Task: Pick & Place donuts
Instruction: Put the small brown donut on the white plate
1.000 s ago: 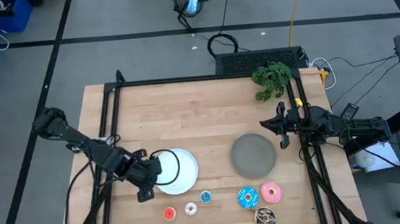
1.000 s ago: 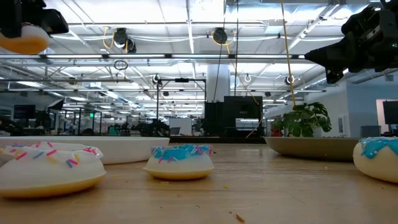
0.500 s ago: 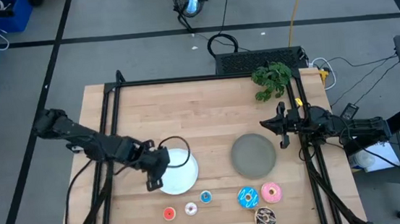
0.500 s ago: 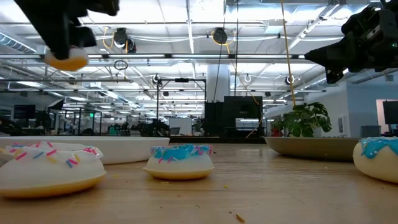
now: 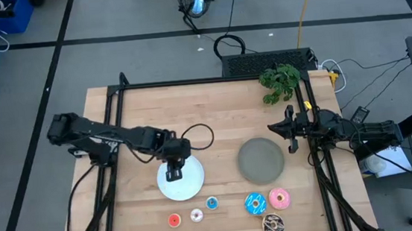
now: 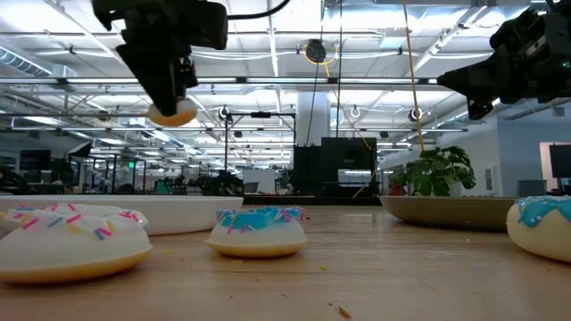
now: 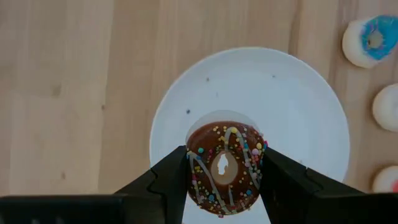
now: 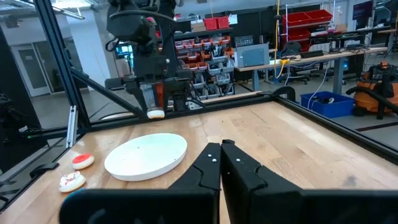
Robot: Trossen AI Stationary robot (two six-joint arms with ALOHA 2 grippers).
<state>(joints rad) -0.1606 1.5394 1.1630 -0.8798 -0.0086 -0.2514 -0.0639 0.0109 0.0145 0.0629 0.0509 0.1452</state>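
Directly beneath my left end effector (image 7: 225, 186), whose fingers are closed on the brown donut (image 7: 225, 167) held flat and clear of the surface, lies the white plate (image 7: 298, 93), so the drop is straight down

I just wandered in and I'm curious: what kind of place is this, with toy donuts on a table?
Probably a robotics lab in an industrial workspace. A left end effector holds a brown donut above a white plate, while shelves of red bins and open ceiling trusses fill the room behind.
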